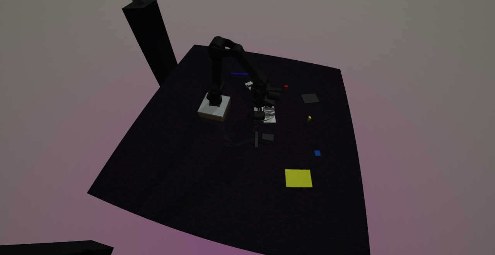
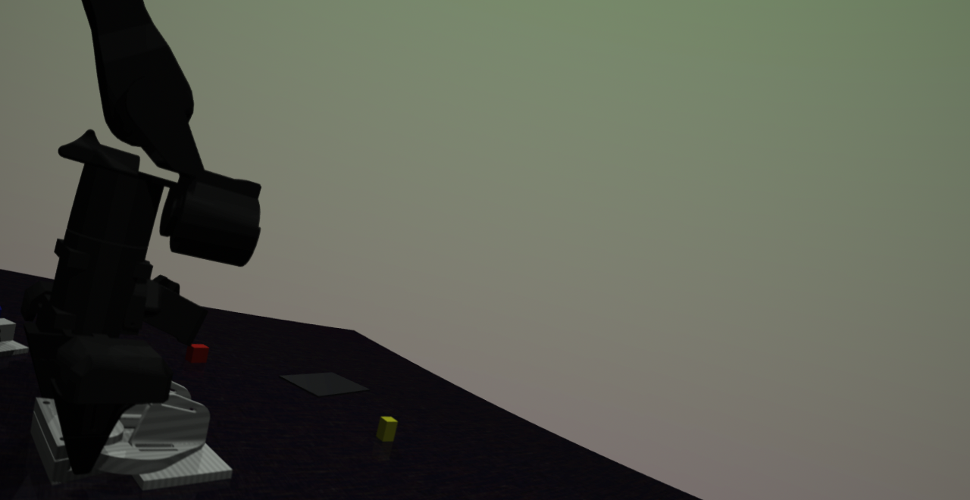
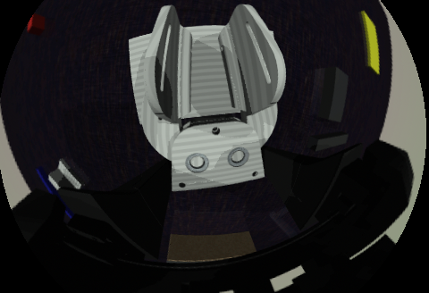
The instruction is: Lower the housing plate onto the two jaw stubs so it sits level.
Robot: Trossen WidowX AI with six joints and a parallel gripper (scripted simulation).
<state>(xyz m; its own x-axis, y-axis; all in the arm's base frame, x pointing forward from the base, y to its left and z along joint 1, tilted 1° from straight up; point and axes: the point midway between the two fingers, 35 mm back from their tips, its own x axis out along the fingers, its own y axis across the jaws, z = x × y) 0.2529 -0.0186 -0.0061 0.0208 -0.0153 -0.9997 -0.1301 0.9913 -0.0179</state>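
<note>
The white housing plate lies across the rear of the jaws and looks about level. Round pale ends show inside its two ringed holes. My gripper is shut on this plate, with one dark finger at each side edge. The left jaw and the right jaw stand as upright slotted walls in the wrist view, on a striped white base. The stubs below the plate are hidden. In the top view, my arm covers most of the plate.
A red cube, a yellow block and a dark grey square lie beyond the base. Two dark blocks, a blue square and a yellow square lie nearer the top camera. A white part lies beside a blue bar.
</note>
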